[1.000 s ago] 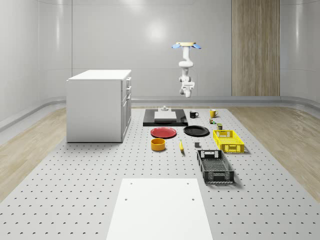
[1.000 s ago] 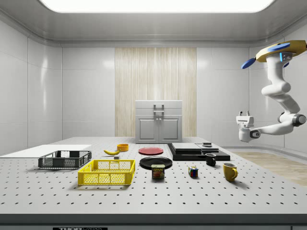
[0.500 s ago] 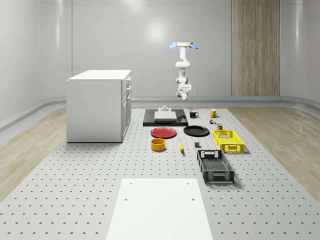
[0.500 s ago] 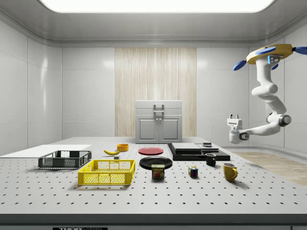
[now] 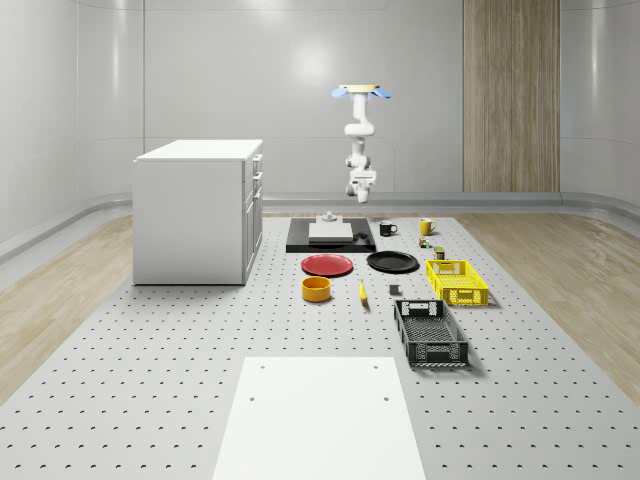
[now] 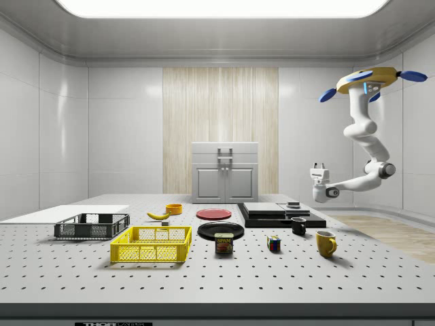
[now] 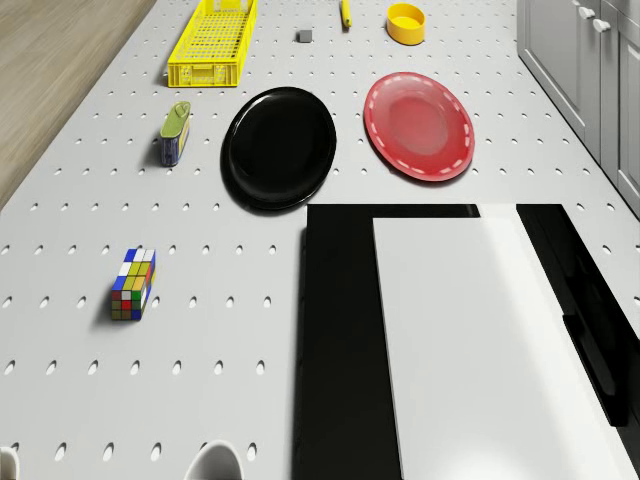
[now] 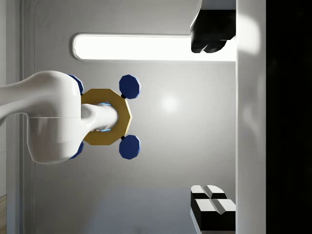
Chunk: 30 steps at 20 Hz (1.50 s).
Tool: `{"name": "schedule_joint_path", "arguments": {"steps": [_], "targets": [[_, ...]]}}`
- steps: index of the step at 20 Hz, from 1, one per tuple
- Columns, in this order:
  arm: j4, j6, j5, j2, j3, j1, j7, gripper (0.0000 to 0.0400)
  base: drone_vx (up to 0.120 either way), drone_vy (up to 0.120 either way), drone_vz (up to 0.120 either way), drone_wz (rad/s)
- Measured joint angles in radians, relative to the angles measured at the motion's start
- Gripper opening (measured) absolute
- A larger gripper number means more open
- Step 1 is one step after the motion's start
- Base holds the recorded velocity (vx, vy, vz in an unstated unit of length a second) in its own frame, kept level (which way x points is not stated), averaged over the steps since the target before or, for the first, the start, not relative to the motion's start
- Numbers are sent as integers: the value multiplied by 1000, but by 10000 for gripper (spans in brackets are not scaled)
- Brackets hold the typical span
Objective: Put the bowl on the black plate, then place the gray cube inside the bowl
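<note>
The yellow bowl [image 5: 316, 289] [image 6: 174, 208] [image 7: 406, 22] stands on the table beside the red plate [image 5: 327, 265] [image 7: 418, 126]. The black plate [image 5: 392, 262] [image 6: 221, 230] [image 7: 278, 148] lies bare next to the red one. The small gray cube [image 5: 394, 290] [image 7: 304, 35] sits on the table between the banana [image 5: 362, 292] and the yellow basket [image 5: 456, 281]. The drone [image 5: 359, 91] [image 6: 370, 75] hovers high at the table's far end, by the black slab [image 5: 330, 243] [image 7: 340, 340]. My gripper [image 5: 361, 192] [image 6: 317, 166] hangs in the air far from the bowl, holding nothing.
A white cabinet [image 5: 195, 210] stands at the whole-scene view's left. A black basket [image 5: 430, 331], a can [image 7: 175, 132], a Rubik's cube [image 7: 133, 283], a black mug [image 6: 298, 226] and a yellow mug [image 6: 325, 242] are on the table. A white sheet [image 5: 320, 415] lies at the near end.
The drone with its arm has shifted toward the side view's left, closer over the table's far end, and slightly to the whole-scene view's left. The table's objects have not moved.
</note>
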Motion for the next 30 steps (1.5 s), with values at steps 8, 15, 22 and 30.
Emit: {"name": "schedule_joint_path", "arguments": {"steps": [8,15,22,30], "targets": [[-3,5,-1,-4,1,-1,0,400,120,-120,0,0],[-7,11,-4,-7,4,-2,0,400,120,-120,0,0],[-10,16,-16,-11,12,-5,1,400,120,-120,0,0],[-16,22,-63,-16,46,-15,8,400,120,-70,0,0]]}}
